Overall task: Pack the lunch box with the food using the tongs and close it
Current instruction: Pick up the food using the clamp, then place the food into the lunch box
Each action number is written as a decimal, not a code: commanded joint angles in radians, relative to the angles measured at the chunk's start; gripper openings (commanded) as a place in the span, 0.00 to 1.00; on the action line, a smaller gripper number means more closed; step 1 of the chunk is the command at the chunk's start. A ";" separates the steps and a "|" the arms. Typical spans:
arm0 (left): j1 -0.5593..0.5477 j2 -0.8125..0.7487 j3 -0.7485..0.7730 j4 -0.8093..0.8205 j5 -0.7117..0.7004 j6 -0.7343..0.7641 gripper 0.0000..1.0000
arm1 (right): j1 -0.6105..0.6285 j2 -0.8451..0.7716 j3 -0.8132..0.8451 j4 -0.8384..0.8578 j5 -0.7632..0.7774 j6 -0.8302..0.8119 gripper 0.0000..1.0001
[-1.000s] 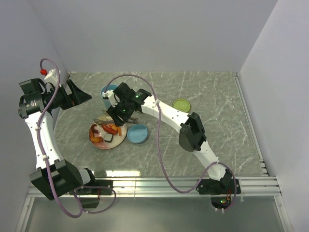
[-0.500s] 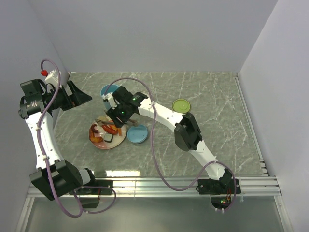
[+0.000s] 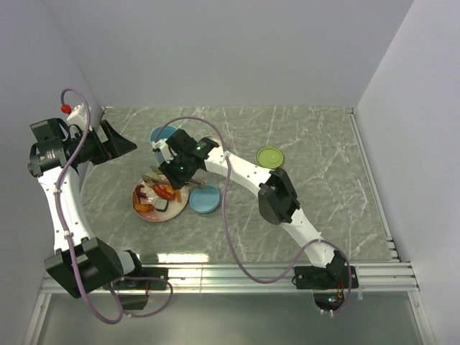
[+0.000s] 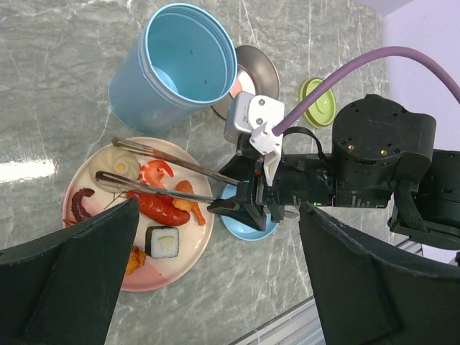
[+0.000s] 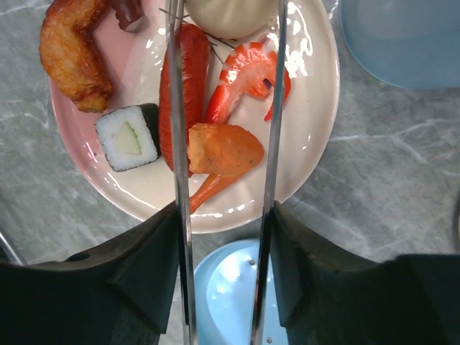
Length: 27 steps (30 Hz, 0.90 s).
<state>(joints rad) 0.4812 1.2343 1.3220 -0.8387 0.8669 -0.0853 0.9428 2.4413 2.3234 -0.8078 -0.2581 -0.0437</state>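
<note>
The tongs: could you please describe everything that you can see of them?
The tongs are long, thin, shiny silver metal, with two slender arms. The right gripper holds them, a finger outside each arm; the arms stand apart, nearly parallel. They reach over the pink plate, one arm crossing the red sausage, the shrimp and a fried orange piece between them. The tips lie by the pale bun. Whether they touch food cannot be told.

Left arm [image 3: 61,205] and right arm [image 3: 248,167] share white links and black joint housings; a mauve cable [image 3: 228,215] loops along each; the right hand [image 5: 224,215] is black.
</note>
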 commanded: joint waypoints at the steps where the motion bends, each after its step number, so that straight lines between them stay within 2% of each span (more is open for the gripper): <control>1: 0.004 -0.022 -0.001 0.012 0.004 0.029 0.99 | 0.005 -0.014 0.042 0.024 -0.018 0.005 0.52; 11: 0.005 -0.024 0.005 0.021 0.007 0.018 0.99 | 0.007 -0.119 0.004 0.033 -0.076 0.011 0.34; 27: 0.004 -0.027 0.020 0.020 0.018 0.002 1.00 | 0.007 -0.284 -0.062 0.033 -0.174 0.018 0.27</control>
<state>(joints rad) 0.4812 1.2308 1.3220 -0.8356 0.8669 -0.0868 0.9432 2.2444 2.2826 -0.7933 -0.3817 -0.0193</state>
